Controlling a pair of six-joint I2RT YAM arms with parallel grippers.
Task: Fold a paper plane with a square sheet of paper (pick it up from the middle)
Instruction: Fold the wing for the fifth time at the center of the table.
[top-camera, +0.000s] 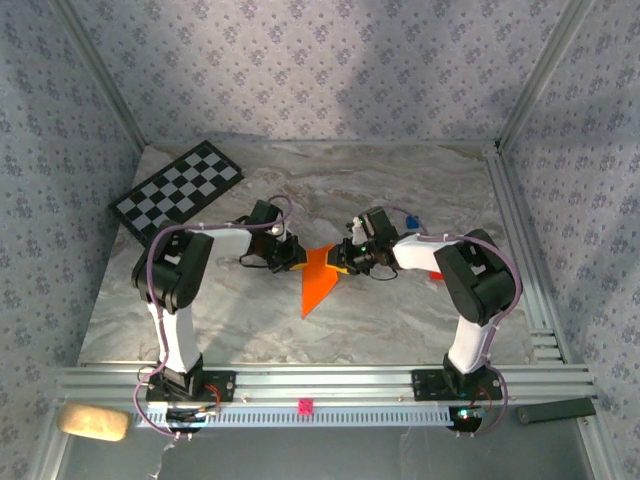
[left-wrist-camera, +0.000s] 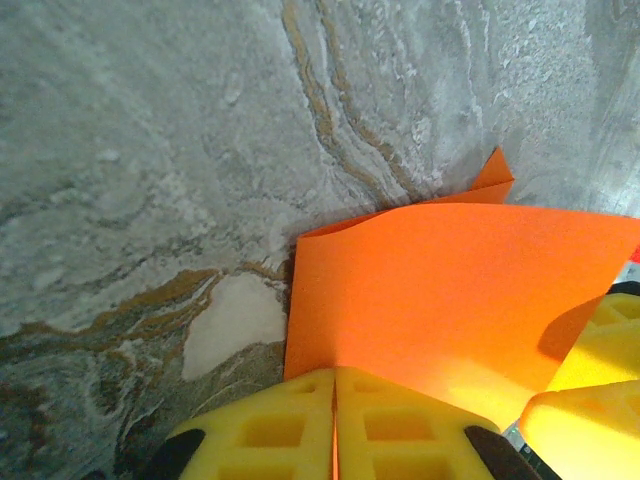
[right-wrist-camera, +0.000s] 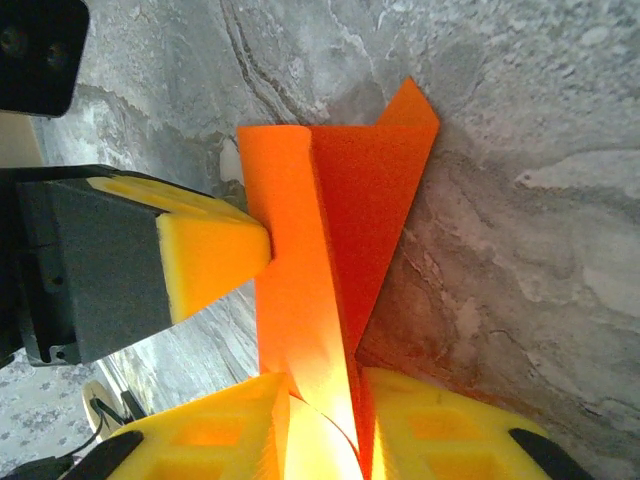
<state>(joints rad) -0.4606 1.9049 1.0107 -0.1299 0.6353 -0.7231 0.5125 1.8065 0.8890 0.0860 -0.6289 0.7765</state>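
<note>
The square sheet of paper, bright orange and partly folded, stands on edge on the marble table between my two grippers, its lower point trailing toward me. My left gripper is shut on its left edge; in the left wrist view the yellow pads meet with the paper pinched between them. My right gripper holds the opposite side. In the right wrist view its jaws stand narrowly apart, with bowed layers of the paper touching both pads. The left gripper's yellow finger presses the sheet from the left.
A black-and-white checkerboard lies at the back left. A small blue thing and a small red thing sit by the right arm. Aluminium rails border the table on the right.
</note>
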